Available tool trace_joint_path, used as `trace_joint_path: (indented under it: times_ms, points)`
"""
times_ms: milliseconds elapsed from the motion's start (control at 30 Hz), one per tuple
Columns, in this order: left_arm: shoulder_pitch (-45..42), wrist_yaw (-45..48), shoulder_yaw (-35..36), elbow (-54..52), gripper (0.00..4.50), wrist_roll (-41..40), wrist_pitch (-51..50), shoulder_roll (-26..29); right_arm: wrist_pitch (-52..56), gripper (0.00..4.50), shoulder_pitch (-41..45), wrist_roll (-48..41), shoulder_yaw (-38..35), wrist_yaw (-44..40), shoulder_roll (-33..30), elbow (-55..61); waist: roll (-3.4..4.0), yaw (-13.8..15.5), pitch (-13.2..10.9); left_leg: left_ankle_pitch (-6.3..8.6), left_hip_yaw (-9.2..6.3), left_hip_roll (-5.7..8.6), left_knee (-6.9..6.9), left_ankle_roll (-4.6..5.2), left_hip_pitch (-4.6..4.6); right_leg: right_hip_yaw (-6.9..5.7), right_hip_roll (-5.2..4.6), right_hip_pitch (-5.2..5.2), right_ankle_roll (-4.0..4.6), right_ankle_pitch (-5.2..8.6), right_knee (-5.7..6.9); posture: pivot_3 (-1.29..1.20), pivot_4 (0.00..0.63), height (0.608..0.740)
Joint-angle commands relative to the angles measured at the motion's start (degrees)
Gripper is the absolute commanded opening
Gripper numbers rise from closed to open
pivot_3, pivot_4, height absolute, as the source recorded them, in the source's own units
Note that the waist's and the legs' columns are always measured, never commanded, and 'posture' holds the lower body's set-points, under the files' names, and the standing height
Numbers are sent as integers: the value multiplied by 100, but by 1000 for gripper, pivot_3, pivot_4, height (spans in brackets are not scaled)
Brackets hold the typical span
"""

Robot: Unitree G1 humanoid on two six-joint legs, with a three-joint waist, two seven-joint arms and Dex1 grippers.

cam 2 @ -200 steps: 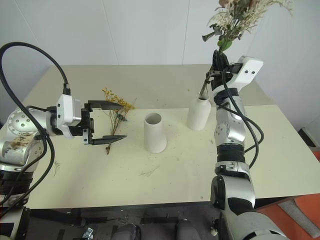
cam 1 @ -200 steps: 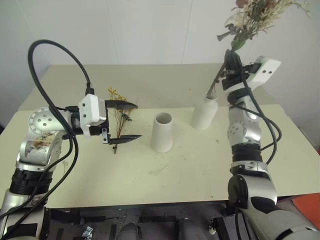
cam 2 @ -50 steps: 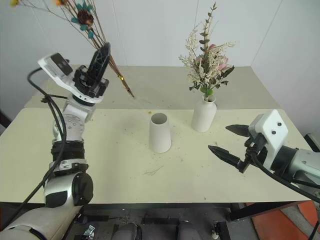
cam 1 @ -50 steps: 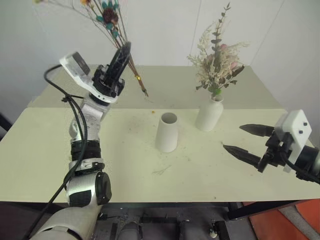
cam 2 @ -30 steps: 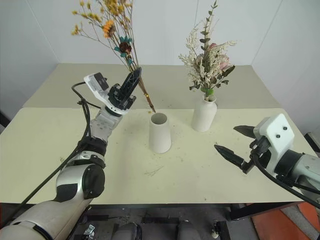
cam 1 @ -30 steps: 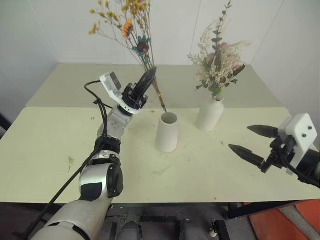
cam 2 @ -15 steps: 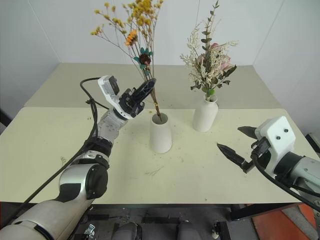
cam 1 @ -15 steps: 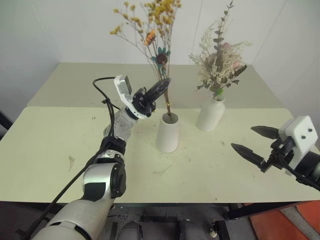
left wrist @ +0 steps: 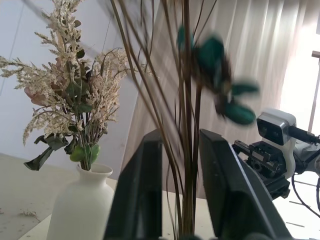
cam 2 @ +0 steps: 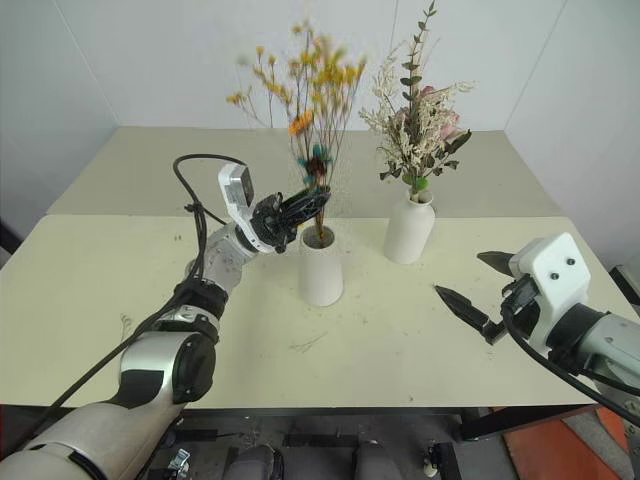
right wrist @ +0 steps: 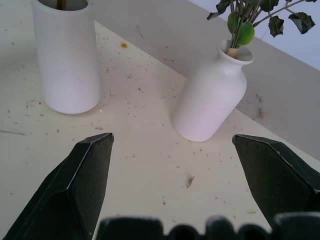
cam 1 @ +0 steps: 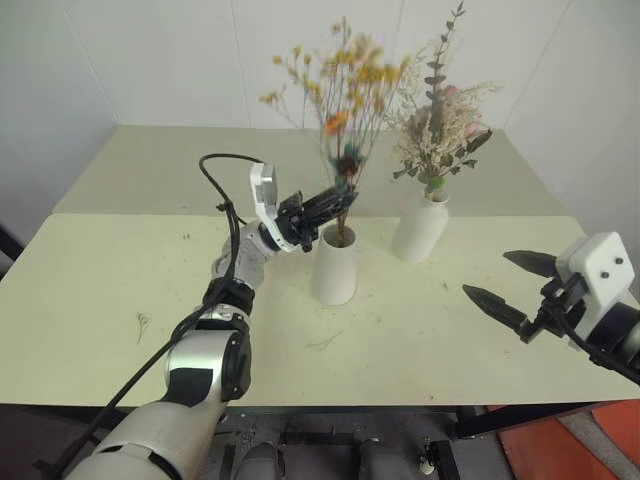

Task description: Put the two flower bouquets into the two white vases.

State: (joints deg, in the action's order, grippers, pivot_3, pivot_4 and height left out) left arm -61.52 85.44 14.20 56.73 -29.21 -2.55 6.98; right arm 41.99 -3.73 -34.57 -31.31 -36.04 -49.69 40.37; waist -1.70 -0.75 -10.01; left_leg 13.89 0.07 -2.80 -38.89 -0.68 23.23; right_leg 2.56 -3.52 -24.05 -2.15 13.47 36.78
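Your left gripper (left wrist: 176,195) has its two black fingers parted with the thin brown stems of the yellow-orange bunch (cam 1: 345,75) running loose between them, and those stems already drop into the mouth of the plain white tapered cone vase (cam 1: 333,265). I judge you are at the release of the second bouquet, so open fully and draw back from the cone vase without snagging stems. Beside the cone vase, the cream-white and pink bushy bunch (cam 1: 437,120) sits in the white narrow-necked bottle vase (cam 1: 420,227), and your right gripper (cam 1: 512,283) hangs wide open and empty beyond it.

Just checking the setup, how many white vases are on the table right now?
2. The plain tapered white vase stands mid-table holding the yellow-orange bunch; the bottle-shaped white vase stands to its right holding the cream and pink bunch.
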Motion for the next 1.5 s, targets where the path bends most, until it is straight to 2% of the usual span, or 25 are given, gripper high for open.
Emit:
trace_joint_path:
  times_ms: [33, 200, 367, 533, 833, 933, 1133, 1233, 1400, 1500]
  points:
    - [121, 100, -122, -349, 2510, 87, 37, 111, -186, 4500, 22, 76, -31, 21, 28, 38, 0, -5, 0, 0, 0, 0, 0, 0, -1, 1, 0, 0, 0, 0, 0, 0, 150, 740]
    - [615, -325, -464, -966, 3978, 506, 360, 297, -231, 4500, 7, 132, 22, 32, 52, -5, 0, 5, 0, 0, 0, 0, 0, 0, -1, 1, 0, 0, 0, 0, 1, 0, 150, 740]
    - [1292, -273, -681, -2253, 3978, 458, -119, 812, -325, 4500, -3, 275, 147, 13, 86, -104, 1, -12, 1, 0, 1, -2, 1, 0, -1, 4, 0, -5, 0, 0, 6, 0, 150, 740]
    - [2043, -632, -731, -3221, 3978, 651, -307, 1632, -380, 4500, 95, 324, 211, -14, 61, -230, 6, -27, 3, 0, 2, -2, 1, 0, -8, 6, 0, -2, 0, 0, 11, 0, 150, 740]
    - [3226, -1231, 216, -4656, 3978, 216, -784, 3088, -596, 4500, -73, 408, -250, -409, -114, -599, 6, 31, 3, 0, 3, -6, 2, 0, -6, 1, -2, -3, 1, 0, 12, 0, 150, 740]
    - [3354, -1247, 426, -4951, 3978, 85, -1036, 3634, -758, 4500, -55, 450, -490, -645, -241, -860, 6, 21, 4, 0, 4, -7, 2, -1, -7, 1, -2, -4, 1, 0, 11, 0, 150, 740]
    - [3203, -1149, 895, -5250, 3978, -168, -923, 4451, -1147, 4500, 26, 412, -1040, -1161, -491, -1414, 6, 9, 4, 0, 7, -8, 4, -1, -10, 1, -2, -2, 2, 1, 10, 0, 150, 740]
    - [3039, -1111, 973, -5096, 3978, -246, -857, 4640, -971, 4500, 397, 185, -1195, -965, -514, -1567, 6, 3, 4, 0, 8, -8, 5, -1, -14, 1, -1, -1, 2, 1, 11, 0, 150, 740]
    - [2906, -1332, 744, -4882, 3978, -180, -728, 4347, -470, 4500, 921, -346, -1101, -496, -315, -1361, 5, 1, 5, 0, 10, -8, 5, -1, -24, 4, 0, 3, 4, 1, 20, 0, 150, 740]
    - [2934, -1494, 636, -5183, 3978, -468, -1386, 4312, -366, 4500, 879, -479, -1032, -465, -285, -1224, 5, 9, 5, 0, 9, -9, 7, -1, -15, 3, 1, -1, 4, 2, 19, 0, 150, 740]
